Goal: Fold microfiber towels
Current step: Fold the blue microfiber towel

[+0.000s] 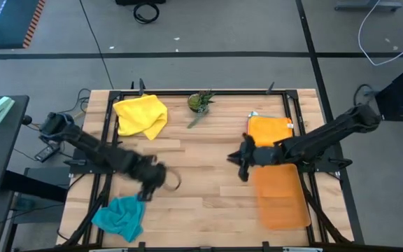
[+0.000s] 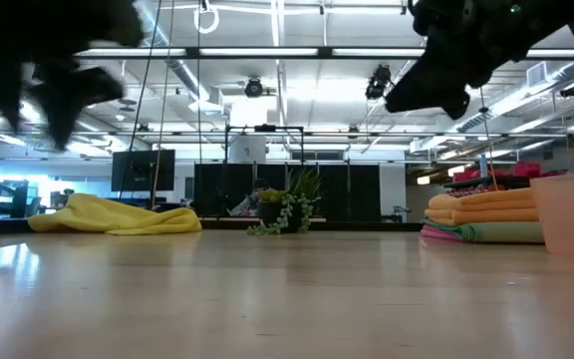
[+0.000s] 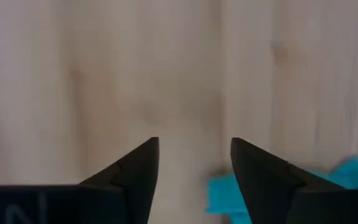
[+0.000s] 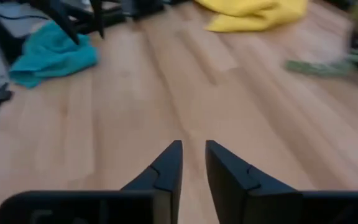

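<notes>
High view is showing the left gripper (image 1: 154,183) hanging unclenched and empty beside the teal towel (image 1: 119,217), likely lining up to grab it, while the right gripper (image 1: 242,165), narrowly parted and empty, is hanging beside the folded stack (image 1: 270,129).

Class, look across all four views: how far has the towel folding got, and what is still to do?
Done: folded towels sit stacked at the table's right. In hand: nothing; the left gripper is open over bare wood, the right gripper holds nothing. Left: the crumpled yellow towel and teal towel.
</notes>
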Controlling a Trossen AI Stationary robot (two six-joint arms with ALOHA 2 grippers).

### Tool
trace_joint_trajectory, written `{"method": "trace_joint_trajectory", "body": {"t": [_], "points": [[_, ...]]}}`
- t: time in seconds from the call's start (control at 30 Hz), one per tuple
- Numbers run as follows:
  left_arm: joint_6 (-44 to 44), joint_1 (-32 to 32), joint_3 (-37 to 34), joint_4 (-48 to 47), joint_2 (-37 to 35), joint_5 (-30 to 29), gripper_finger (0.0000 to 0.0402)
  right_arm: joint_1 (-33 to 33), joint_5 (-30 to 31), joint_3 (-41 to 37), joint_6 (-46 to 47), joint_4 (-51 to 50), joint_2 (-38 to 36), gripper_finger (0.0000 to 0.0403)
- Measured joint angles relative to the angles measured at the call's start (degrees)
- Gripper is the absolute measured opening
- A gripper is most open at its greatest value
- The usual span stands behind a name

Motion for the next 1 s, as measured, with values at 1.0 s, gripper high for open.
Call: {"method": "trace_joint_trajectory", "body": {"t": [1.0], "points": [[-60.8,-10.5,-12.4,6.7,0.1,9.8,0.0210,-1.3,-6.8,2.9,0.4,9.8,18.0,0.0097]]}}
